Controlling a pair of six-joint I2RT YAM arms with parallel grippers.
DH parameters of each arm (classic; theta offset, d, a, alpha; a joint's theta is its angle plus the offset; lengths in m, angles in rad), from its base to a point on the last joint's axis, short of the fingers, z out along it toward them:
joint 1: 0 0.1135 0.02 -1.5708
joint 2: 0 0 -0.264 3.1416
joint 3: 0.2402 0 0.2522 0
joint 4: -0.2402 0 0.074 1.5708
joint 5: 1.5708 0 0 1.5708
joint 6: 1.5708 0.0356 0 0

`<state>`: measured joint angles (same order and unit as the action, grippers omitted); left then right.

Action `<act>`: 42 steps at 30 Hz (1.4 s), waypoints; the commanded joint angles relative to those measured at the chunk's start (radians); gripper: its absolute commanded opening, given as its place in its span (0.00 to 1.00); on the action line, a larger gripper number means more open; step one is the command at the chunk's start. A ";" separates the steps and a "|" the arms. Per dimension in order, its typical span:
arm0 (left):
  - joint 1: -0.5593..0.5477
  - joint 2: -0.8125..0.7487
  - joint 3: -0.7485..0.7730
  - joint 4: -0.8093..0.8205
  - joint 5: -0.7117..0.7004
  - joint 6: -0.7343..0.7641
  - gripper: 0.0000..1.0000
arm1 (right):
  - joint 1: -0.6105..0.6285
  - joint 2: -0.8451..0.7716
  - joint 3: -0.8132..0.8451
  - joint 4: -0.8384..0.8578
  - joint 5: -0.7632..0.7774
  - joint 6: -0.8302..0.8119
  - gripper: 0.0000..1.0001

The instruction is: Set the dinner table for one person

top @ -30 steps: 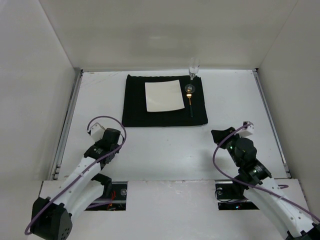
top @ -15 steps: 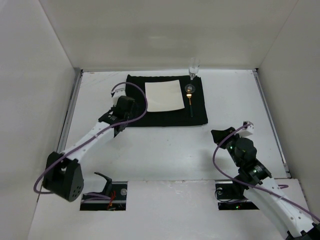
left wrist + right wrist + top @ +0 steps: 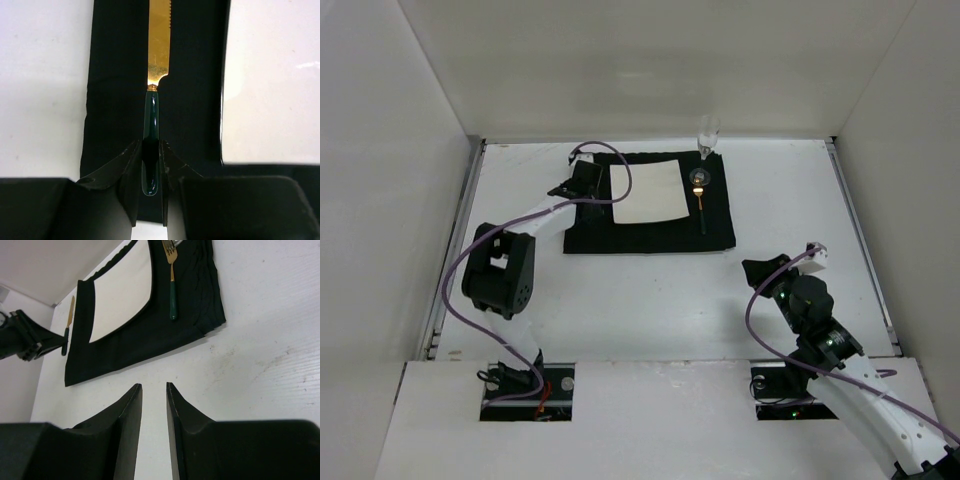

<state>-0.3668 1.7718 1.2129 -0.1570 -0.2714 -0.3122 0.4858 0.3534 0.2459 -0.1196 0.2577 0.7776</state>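
The white dinner table carries a black placemat with a square white plate on it. A gold fork with a green handle lies right of the plate, below a clear glass. My left gripper is shut on the green handle of a gold-bladed knife, low over the placemat's left strip, beside the plate. In the top view the left gripper is at the placemat's far left. My right gripper is slightly open and empty over bare table near the right.
White walls enclose the table at the back and sides, with thin metal rails along the left and right edges. The right wrist view shows the placemat's near right corner and the left gripper with the knife.
The left arm has swung from the near left of the table out to the placemat's far left strip, now with the knife there. The right arm has not moved.
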 commanded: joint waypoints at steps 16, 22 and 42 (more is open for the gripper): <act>0.019 0.182 0.100 0.056 0.028 0.009 0.05 | 0.009 -0.002 0.015 0.052 0.002 -0.012 0.32; 0.018 0.184 0.079 0.086 0.031 0.002 0.12 | 0.009 0.004 0.016 0.052 0.003 -0.012 0.32; -0.024 -0.280 -0.154 0.076 -0.129 -0.108 1.00 | 0.009 0.073 0.029 0.052 0.023 -0.014 0.25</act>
<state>-0.3702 1.6207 1.1255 -0.0845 -0.3618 -0.3511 0.4858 0.4110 0.2459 -0.1188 0.2596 0.7746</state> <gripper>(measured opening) 0.997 0.265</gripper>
